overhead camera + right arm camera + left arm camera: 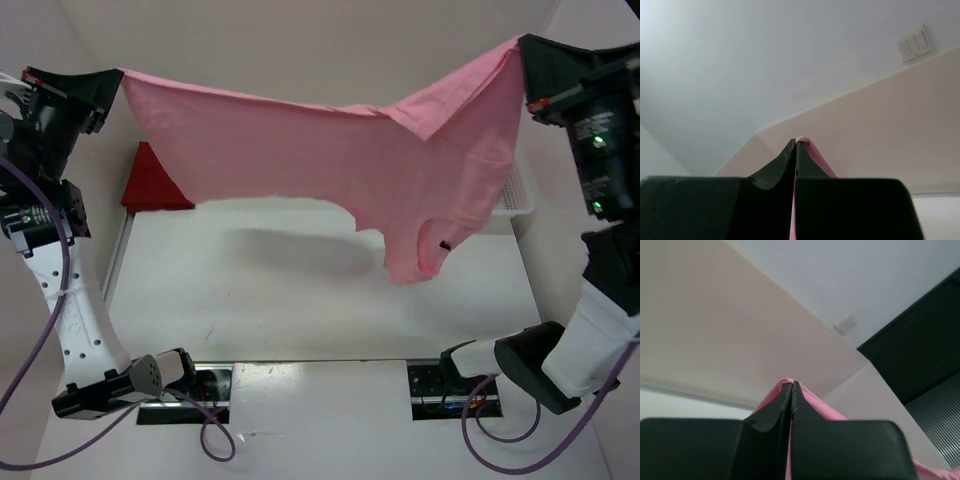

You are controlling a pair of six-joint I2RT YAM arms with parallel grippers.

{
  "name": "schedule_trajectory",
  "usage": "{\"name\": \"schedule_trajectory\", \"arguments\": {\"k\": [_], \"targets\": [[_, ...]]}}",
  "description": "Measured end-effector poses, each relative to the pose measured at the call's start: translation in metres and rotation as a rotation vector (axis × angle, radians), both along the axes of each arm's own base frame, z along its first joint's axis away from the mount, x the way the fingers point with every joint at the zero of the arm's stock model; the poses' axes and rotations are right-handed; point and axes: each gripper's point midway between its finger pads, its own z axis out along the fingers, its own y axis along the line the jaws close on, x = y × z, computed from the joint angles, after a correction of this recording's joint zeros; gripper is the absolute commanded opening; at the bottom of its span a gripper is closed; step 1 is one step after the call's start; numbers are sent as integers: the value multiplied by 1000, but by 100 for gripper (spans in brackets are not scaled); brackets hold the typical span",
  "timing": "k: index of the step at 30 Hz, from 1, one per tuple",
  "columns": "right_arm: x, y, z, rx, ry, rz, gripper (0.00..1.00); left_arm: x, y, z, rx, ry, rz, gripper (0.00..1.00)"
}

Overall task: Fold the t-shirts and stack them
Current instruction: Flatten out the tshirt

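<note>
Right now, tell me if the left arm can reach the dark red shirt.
Probably not yet: the left hand is shut on the pink shirt, held high above the dark red shirt; it must let go first.

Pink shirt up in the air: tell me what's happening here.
Two robot arms hold the light pink t-shirt stretched between them above the table. The left pincer is shut on one end and the right pincer on the other. The cloth sags in the middle and is not yet folded. A dark red t-shirt lies at the table's far left, partly hidden, and a white basket peeks out at the right.
</note>
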Motion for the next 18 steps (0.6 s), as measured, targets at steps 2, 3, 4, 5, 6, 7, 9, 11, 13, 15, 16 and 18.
{"name": "schedule_trajectory", "arguments": {"k": [2,3,4,5,6,7,9,11,13,15,16,18], "targets": [[28,8,-15,-38,49,-12,0,14,6,-25,-18,52,4,0],[45,13,-24,-57,78,-19,0,24,10,-41,-33,92,5,0],[66,20,-33,-77,111,-23,0,38,16,-61,-50,140,5,0],[90,28,-42,-100,137,-24,0,52,22,-80,-69,190,7,0],[119,38,-56,-124,175,-24,0,69,28,-101,-89,240,9,0],[150,48,-73,-152,218,-23,0,86,35,-122,-109,292,11,0],[207,63,-113,-194,305,-9,0,119,47,-171,-155,408,16,0],[262,72,-168,-231,425,-2,0,144,55,-212,-191,503,21,0],[307,73,-227,-256,547,-2,0,158,57,-238,-210,560,18,0],[332,74,-264,-263,623,6,0,168,57,-247,-216,582,11,0],[339,75,-276,-259,647,13,0,171,57,-244,-216,579,8,0],[341,75,-278,-241,654,26,0,175,55,-224,-201,539,1,0]]}}
